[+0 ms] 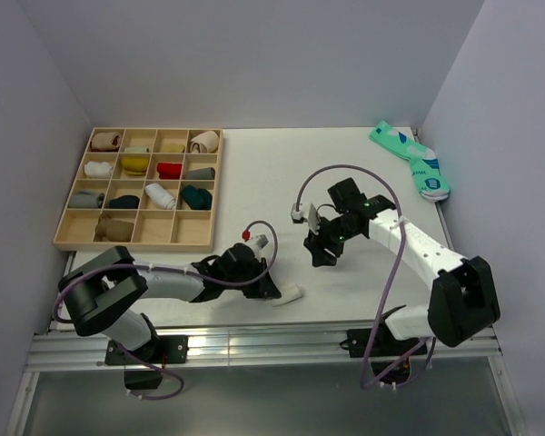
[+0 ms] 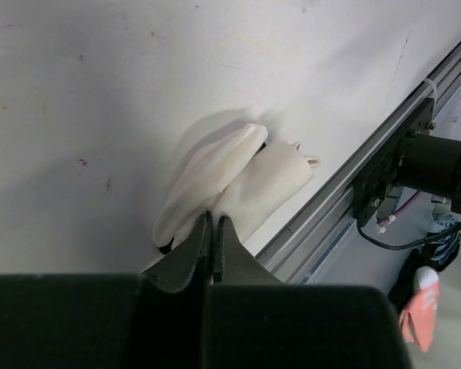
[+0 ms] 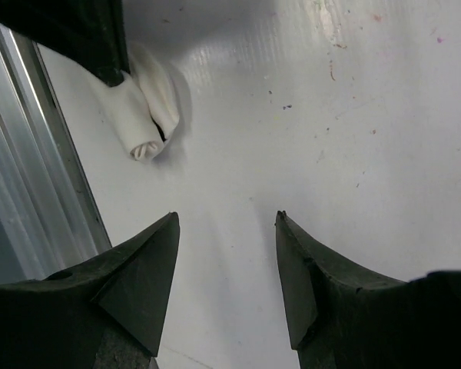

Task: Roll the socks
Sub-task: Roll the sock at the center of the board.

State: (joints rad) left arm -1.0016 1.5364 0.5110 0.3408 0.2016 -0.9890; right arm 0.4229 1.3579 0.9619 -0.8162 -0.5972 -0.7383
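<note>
A short white sock point(image 1: 290, 293) point(image 2: 242, 177) point(image 3: 142, 115) lies folded into two lobes close to the table's front edge; a dark line shows between the lobes. My left gripper point(image 1: 269, 287) point(image 2: 213, 218) is low over the sock's near end. Its jaws are shut, and the fabric gathers up to the tips. My right gripper point(image 1: 321, 249) point(image 3: 227, 223) hangs open above bare table, to the right of and behind the sock, with nothing between its fingers. A teal pair of socks point(image 1: 414, 160) lies flat at the far right corner. No tan-brown sock lies loose in view.
A wooden compartment tray point(image 1: 67, 242) at the back left holds several rolled socks. An aluminium rail point(image 2: 346, 192) point(image 3: 31, 154) runs along the front edge right beside the white sock. Walls close in the left, back and right sides.
</note>
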